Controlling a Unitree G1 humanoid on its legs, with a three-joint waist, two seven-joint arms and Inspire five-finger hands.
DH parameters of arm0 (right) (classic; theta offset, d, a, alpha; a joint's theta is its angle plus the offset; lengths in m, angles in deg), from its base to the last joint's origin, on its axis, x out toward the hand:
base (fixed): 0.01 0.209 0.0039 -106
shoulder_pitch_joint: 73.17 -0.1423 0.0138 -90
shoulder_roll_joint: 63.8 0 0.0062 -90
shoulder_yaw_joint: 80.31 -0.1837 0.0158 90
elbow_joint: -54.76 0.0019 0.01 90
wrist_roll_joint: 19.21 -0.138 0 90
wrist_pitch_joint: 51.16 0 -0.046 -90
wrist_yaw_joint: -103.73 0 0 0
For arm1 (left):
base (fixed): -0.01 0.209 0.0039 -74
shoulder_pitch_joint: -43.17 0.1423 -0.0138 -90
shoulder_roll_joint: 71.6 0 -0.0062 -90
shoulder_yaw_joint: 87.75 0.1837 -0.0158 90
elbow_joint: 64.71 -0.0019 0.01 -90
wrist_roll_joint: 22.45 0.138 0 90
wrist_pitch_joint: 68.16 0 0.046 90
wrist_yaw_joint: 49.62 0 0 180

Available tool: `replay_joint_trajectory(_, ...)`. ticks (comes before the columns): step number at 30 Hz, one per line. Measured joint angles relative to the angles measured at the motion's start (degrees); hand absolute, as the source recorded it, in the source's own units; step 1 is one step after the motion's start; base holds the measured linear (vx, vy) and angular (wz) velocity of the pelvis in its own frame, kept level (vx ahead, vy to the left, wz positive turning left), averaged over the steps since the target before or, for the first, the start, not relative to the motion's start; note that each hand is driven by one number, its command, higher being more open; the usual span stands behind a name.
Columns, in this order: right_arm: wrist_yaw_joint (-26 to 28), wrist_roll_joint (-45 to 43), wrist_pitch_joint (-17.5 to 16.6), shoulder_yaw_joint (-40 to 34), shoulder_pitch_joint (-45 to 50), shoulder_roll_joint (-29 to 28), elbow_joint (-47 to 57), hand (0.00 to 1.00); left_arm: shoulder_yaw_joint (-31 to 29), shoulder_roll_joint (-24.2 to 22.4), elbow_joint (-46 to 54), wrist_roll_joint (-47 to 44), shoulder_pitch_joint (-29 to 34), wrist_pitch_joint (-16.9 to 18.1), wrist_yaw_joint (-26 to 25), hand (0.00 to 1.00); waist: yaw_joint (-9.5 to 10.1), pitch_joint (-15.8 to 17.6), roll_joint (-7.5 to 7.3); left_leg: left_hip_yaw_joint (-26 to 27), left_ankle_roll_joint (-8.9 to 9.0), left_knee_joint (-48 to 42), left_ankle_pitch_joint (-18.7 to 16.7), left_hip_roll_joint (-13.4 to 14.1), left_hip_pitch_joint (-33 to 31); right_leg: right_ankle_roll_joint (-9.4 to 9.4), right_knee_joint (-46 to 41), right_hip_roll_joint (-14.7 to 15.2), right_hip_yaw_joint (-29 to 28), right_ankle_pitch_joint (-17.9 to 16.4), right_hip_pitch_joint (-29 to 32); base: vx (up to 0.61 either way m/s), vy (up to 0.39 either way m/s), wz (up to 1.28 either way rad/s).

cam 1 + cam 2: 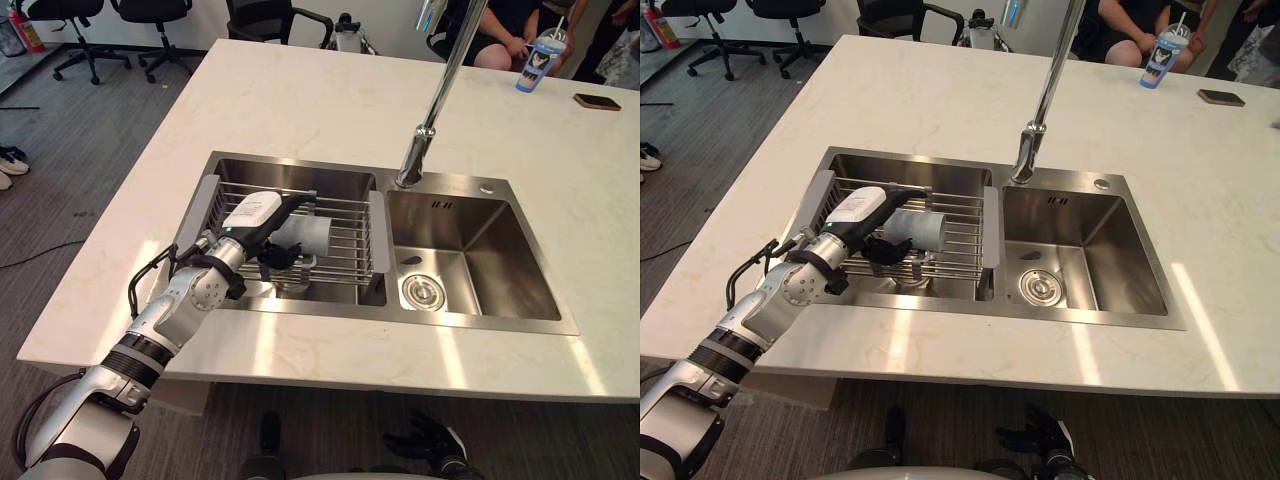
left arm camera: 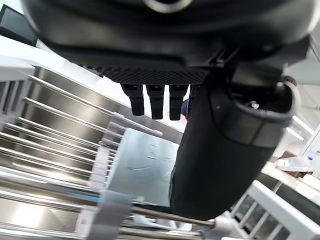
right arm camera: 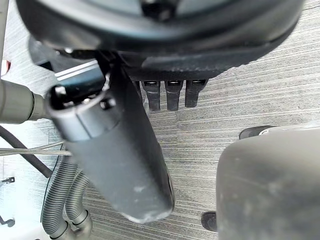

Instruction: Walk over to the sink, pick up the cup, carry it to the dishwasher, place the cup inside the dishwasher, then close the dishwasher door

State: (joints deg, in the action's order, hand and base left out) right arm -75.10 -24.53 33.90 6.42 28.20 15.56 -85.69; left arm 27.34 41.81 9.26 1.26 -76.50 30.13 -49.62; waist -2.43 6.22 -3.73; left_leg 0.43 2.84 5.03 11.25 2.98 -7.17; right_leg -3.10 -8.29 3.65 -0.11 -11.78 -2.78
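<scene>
Pale marbled stone is forming the desk [image 1: 300,100], and a twin-basin steel sink [image 1: 470,186] is sitting sunk into it. The cup [image 1: 308,236], plain and grey, is lying on its side on a wire rack [image 1: 345,212] that is spanning the left basin. The left hand [image 1: 252,216] is reaching in over the sink's near rim and hovering at the cup's near end. In the left wrist view the cup is showing just past the fingers [image 2: 156,102] and beside the thumb [image 2: 220,150]. Those fingers are looking straight and the thumb is standing apart from them, so I am judging the hand spread about the cup and not clamped on it.

The step in hand is the pick-up. The cup is smooth and round and is likely to be rolling along the rods if nudged, so the squeeze should be going across its body, at mid-length. The fingertips should be staying above the wires, not slipping between them. The lift should be going straight up before drawing back, clearing the rack's grey end frame and the rim. The faucet [image 1: 440,90] is standing well apart to the right.

The right hand [image 3: 117,145] is hanging low over the carpeted floor [image 3: 280,100], fingers straight and holding nothing.
</scene>
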Motion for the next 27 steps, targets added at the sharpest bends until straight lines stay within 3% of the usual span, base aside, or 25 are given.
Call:
replay_joint_trajectory(7,0.07,0.00,-0.12,0.39,-1.16,0.22,0.13,0.90,0.63,0.80,-0.96,4.58,-5.06,0.66,0.07,0.90,-0.09,0.94,-0.10,0.32,-0.25,-0.03,0.49,0.05,-2.05,-0.24,0.20,-0.63,-0.48,0.70,2.13,0.01,-0.004,-0.03)
replay_joint_trajectory(11,0.05,-0.01,-0.36,1.11,-2.23,0.36,0.58,0.90,4.48,3.22,-3.07,6.76,-8.30,-0.37,0.53,0.90,-0.63,2.41,-0.15,1.18,-0.22,-0.04,0.50,0.08,-2.54,-0.23,-0.64,-0.57,-1.39,0.68,3.35,0.04,-0.012,-0.11)
replay_joint_trajectory(20,0.15,-0.02,-0.39,1.53,-3.76,0.31,1.61,0.90,9.36,3.44,-7.21,6.91,-15.94,-0.34,1.35,0.90,-1.80,3.79,-0.03,1.97,-0.22,-0.04,0.49,0.28,-3.43,-0.06,-2.34,-0.65,-2.15,0.20,5.53,0.00,-0.007,-0.05)
replay_joint_trajectory(21,0.14,-0.01,-0.39,1.53,-3.79,0.31,1.61,0.90,9.51,3.45,-7.25,7.18,-16.34,-0.34,1.44,0.30,-1.82,3.96,-0.04,2.05,-0.22,-0.03,0.49,0.31,-3.44,-0.05,-2.64,-0.66,-2.26,0.07,5.73,-0.05,-0.012,-0.06)
replay_joint_trajectory(27,0.17,0.00,-0.37,1.64,-4.51,0.32,1.31,0.90,11.46,4.22,-8.73,13.18,-20.97,0.20,1.28,0.30,-2.38,4.97,0.06,2.63,-0.30,-0.02,0.59,0.35,-3.74,-0.07,-3.42,-0.64,-2.88,-0.21,6.78,-0.03,-0.008,-0.05)
